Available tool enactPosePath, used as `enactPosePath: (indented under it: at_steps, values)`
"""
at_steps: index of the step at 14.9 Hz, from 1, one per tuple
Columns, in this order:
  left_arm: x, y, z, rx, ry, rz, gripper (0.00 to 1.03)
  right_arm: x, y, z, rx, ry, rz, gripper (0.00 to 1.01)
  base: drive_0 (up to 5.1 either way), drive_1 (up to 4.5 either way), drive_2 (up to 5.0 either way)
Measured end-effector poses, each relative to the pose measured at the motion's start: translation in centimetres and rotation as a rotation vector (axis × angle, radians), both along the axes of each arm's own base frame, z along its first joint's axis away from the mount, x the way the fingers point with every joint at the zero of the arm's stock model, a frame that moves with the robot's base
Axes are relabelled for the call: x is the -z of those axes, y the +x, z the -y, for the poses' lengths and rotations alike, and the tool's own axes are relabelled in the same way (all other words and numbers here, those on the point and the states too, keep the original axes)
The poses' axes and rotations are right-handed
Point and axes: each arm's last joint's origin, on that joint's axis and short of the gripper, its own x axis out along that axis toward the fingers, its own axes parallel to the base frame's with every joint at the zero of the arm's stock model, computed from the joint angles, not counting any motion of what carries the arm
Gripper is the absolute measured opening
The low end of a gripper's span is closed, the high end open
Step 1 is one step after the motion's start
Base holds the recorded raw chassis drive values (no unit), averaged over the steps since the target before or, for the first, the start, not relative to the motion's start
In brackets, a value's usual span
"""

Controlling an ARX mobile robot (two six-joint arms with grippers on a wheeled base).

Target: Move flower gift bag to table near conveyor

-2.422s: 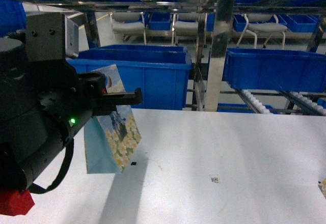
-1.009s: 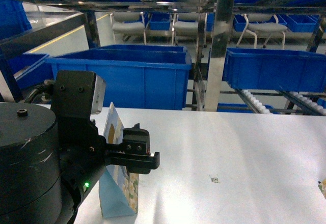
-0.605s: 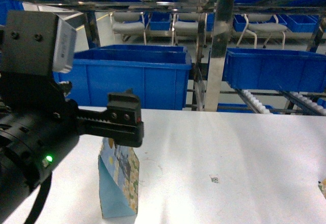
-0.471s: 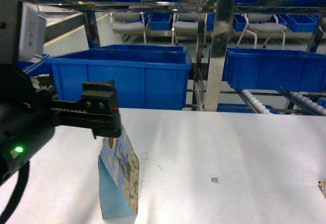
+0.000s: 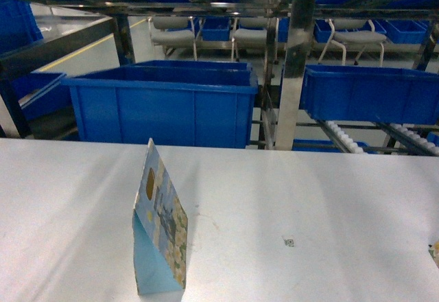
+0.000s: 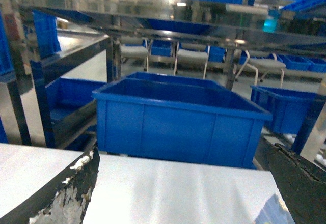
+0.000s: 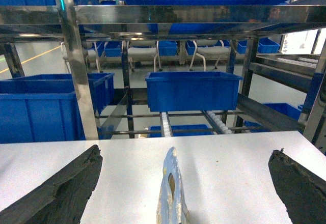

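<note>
The flower gift bag [image 5: 160, 228] stands upright on the white table [image 5: 322, 192], left of middle, with its handle hole near the top. No gripper shows in the head view. My left gripper [image 6: 183, 155] is open above the table, and only a pale blue corner of the bag [image 6: 275, 215] shows by its right finger. My right gripper [image 7: 184, 154] is open too. A flower bag [image 7: 172, 196] stands edge-on between its fingers, touching neither; I cannot tell if it is the same bag. The conveyor [image 5: 341, 133] with white rollers lies behind the table.
Large blue bins [image 5: 164, 106] [image 5: 370, 93] sit on the steel rack just past the table's far edge. A steel post [image 5: 298, 62] rises between them. A small dark mark [image 5: 289, 242] is on the tabletop. A patterned scrap [image 5: 435, 250] shows at the right edge.
The left gripper opened off the bag, rose and drew back left out of the head view. The bag was set down and now stands free on the table.
</note>
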Motion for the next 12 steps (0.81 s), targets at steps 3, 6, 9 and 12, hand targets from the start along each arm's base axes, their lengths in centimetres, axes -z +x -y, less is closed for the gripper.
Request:
enactPosePath:
  at_steps: [3,6,9,12]
  values:
    - [-3.3,-2.2,-3.1,-0.06,-0.02,0.131,0.98,0.0,0.0,0.0,0.0,0.0,0.0,0.98,0.0,0.0,0.0]
    - [-5.5,-4.0,-3.6,-0.108,-0.019,0.157,0.98,0.0,0.0,0.0,0.0,0.0,0.0,0.98,0.0,0.0,0.0]
    - [-5.8,-3.8,-3.6,-0.105,-0.015,0.155,0.98,0.2,0.0,0.0,-0.037,-0.009,-0.022,0.93,0.0,0.0,0.0]
    - [-5.5,-5.1,-2.8,-0.001,0.059,-0.023,0.72,0.4,0.0,-0.6,-0.122,-0.03,-0.038,0.65,0.0,0.0,0.0]
